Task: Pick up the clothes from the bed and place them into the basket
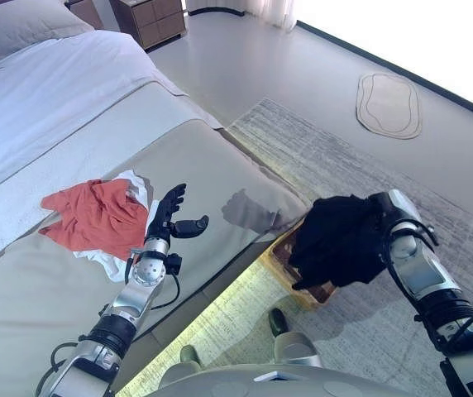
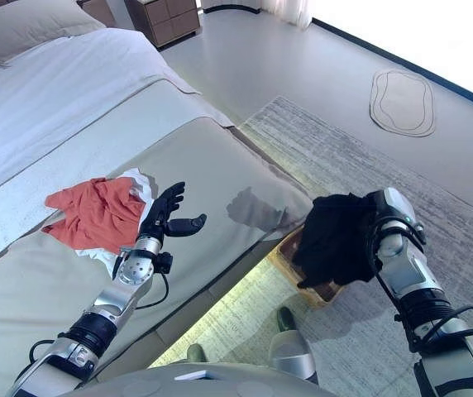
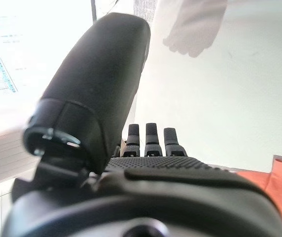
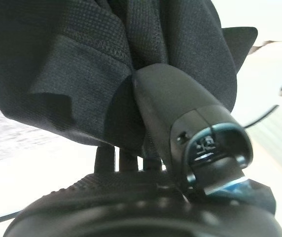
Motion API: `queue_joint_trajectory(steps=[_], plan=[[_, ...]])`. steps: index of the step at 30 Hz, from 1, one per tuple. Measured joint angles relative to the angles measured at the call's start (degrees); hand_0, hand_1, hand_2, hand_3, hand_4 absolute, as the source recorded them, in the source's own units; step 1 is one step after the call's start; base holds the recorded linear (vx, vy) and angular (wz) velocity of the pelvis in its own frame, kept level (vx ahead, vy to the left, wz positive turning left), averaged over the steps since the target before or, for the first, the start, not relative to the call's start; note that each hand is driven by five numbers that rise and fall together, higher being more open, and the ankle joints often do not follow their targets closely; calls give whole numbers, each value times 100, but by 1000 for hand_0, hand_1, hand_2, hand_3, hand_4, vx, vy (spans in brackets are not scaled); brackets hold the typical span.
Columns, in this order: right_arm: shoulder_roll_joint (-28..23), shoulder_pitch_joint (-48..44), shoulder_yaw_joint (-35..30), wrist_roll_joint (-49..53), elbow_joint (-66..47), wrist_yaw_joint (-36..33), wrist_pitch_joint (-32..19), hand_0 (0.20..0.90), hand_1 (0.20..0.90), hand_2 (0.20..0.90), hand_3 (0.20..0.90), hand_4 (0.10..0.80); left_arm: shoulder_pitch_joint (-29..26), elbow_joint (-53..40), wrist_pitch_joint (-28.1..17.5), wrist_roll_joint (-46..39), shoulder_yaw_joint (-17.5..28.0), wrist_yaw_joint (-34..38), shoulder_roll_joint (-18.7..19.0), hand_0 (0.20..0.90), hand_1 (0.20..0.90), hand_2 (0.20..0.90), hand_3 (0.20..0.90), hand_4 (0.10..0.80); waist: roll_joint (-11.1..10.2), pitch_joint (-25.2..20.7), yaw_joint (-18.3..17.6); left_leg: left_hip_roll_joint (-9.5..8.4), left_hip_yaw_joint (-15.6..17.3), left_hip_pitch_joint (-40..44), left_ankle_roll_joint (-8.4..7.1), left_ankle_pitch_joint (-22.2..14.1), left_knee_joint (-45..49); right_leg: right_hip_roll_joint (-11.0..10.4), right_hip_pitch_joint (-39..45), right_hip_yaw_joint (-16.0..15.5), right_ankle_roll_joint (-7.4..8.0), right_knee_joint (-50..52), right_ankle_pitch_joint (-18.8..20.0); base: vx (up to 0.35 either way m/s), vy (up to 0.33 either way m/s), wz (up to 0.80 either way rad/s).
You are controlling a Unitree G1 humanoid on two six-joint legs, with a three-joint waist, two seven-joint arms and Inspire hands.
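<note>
Right hand [image 4: 146,197] clamped on black garment [image 1: 340,240], held above basket [image 1: 290,256] at centre-right for dropping; left hand [image 1: 166,219] spread wide, empty, beside orange cloth [image 1: 96,217] at centre-left.

The black garment [image 1: 340,238] hides most of the basket [image 1: 283,248].

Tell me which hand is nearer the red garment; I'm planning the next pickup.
Left. The left hand hovers open right beside the red garment on the bed; the right hand holds black clothing over the basket, off the bed.
</note>
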Motion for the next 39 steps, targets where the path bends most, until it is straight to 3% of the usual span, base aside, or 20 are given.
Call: queue_joint_trajectory(steps=[9,10,11,12,27,39], plan=[[428,-34,319,388,837,-773,-90,300,300,300,200,100,1,0,7,3,-3,-23,13,900,900,900,900,800,3,-1,228,3,-109,-25,-15,38,1,-10,32,-102,-3,0,3,10,-24,5],[492,-52,322,411,902,-822,-112,324,324,324,227,127,1,0,7,3,-4,-39,15,900,900,900,900,800,4,-1,251,3,-112,-28,-16,40,1,-11,31,-105,-3,0,3,8,-14,5],[529,-72,350,433,944,-852,-143,547,547,547,488,388,2,0,6,3,-11,-51,19,900,900,900,900,800,7,-2,259,1,-122,-33,-16,41,1,-13,32,-113,-3,-1,3,20,-18,4],[575,-102,369,511,987,-895,-222,900,900,900,900,800,2,0,6,2,-33,-64,35,900,900,900,900,800,9,-3,269,1,-134,-37,-15,45,1,-19,36,-125,-3,-1,3,24,-19,4],[625,-121,372,499,988,-1168,-476,900,900,900,900,800,52,0,4,2,-105,-117,43,900,900,900,900,800,215,-123,271,2,-156,-45,-13,51,-4,-21,41,-142,-3,-1,2,2,-2,0],[573,-109,371,497,988,-1179,-422,900,900,900,900,800,184,-1,4,1,-103,-102,43,900,900,900,900,800,220,-127,281,3,-303,-139,-10,97,0,-35,34,-280,-4,-1,3,3,-3,5]])
